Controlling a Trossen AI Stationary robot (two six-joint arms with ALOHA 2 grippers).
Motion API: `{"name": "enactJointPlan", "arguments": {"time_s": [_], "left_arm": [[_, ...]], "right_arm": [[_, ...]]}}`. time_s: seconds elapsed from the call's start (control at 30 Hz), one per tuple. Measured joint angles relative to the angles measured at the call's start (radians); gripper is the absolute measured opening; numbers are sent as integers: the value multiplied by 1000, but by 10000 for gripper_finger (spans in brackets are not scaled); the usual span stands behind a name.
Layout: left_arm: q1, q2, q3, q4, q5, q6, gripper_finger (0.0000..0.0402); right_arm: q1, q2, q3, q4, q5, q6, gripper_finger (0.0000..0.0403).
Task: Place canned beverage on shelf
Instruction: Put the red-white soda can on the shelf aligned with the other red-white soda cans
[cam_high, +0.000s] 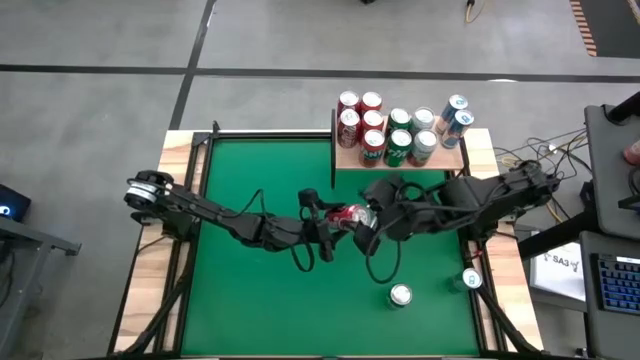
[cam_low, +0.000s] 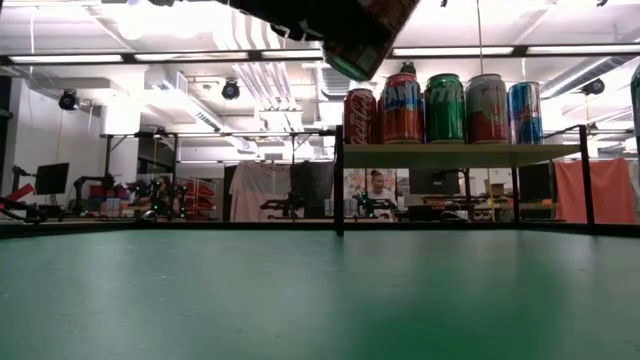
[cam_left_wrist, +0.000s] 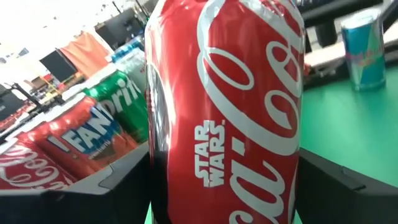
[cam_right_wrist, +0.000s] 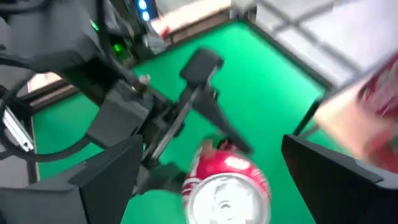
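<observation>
My left gripper (cam_high: 335, 222) is shut on a red Coca-Cola can (cam_high: 350, 215) over the middle of the green table. The can fills the left wrist view (cam_left_wrist: 224, 93) and shows at the top of the low view (cam_low: 365, 35), well above the felt. My right gripper (cam_high: 373, 228) is open just right of the can. In the right wrist view its fingers stand on either side of the can's silver end (cam_right_wrist: 227, 193) without touching it. The shelf (cam_high: 345, 160), a light-wood board on black posts, stands at the far edge with several cans on it. My left gripper pinches the can's round wall (cam_left_wrist: 168, 186) between its two fingers (cam_left_wrist: 118, 180), which lie across the can. The fingers come roughly level from the table's left. The can is lifted clear of the table and tilted, its silver end toward my right gripper.
Two more cans stand on the felt near the front right: one silver-topped (cam_high: 400, 296), one by the right edge (cam_high: 470, 280). The shelf's cans (cam_low: 445, 108) fill most of its board; a blue can (cam_high: 455, 118) stands at its right end. Open felt lies at the left and front.
</observation>
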Motion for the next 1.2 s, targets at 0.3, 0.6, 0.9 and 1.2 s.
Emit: {"name": "enactJointPlan", "arguments": {"time_s": [0.3,0.6,0.9,1.2], "left_arm": [[-6,-119,-178,276,64,21,284],[-6,-353,-409,502,71,21,284],[-6,-400,-491,637,72,19,284],[-6,-336,-449,643,70,17,284]], "right_arm": [[16,-1,113,2,106,-306,375],[51,3,-38,170,163,-463,376],[8,15,-219,632,169,-708,376],[-83,45,-253,835,33,-748,376]]}}
